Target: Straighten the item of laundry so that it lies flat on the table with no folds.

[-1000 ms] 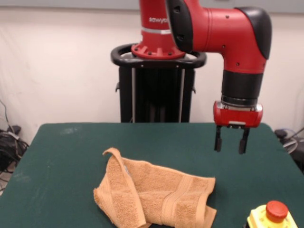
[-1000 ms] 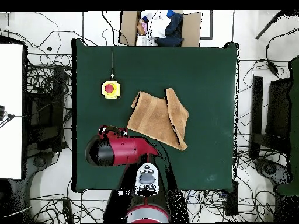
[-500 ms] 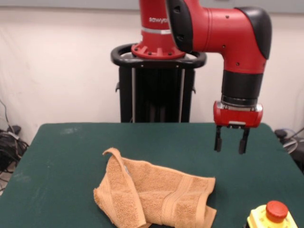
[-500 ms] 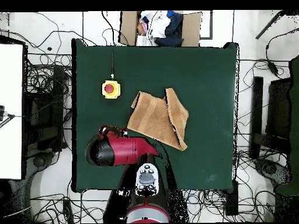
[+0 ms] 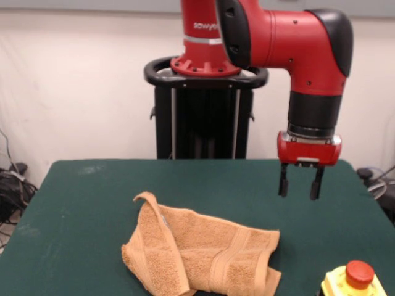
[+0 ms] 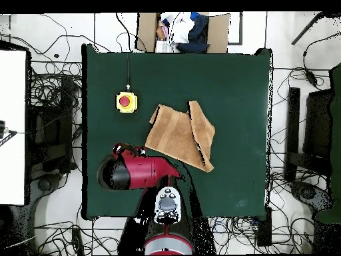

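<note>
The orange-tan towel (image 5: 200, 253) lies on the dark green counter (image 5: 80, 203), toward the camera-side half in the front view and a little left of the middle there. It is not flat: 1 side is folded over onto the rest, making a long diagonal crease, and the corner at the top of that fold curls up off the cloth. A flat woven band crosses the towel near its right end in the front view, and the edge beyond the band is doubled under or rumpled. In the overhead view the towel (image 6: 180, 135) sits near the counter's (image 6: 233, 87) centre, with the folded strip along its right side.

The gripper (image 5: 300, 185) hangs from the red and black arm (image 5: 290, 43), above the counter and well apart from the towel, off to the towel's right and farther back in the front view. Its 2 dark fingers (image 5: 283, 182) point straight down with a clear gap between them, and nothing is between them.

A yellow box with a red button (image 5: 355, 280) stands on the counter at the near right corner in the front view, close to the towel's right end but not touching it. In the overhead view the same button box (image 6: 126, 101) is to the towel's left, with a cable running from it toward the counter's far edge
</note>
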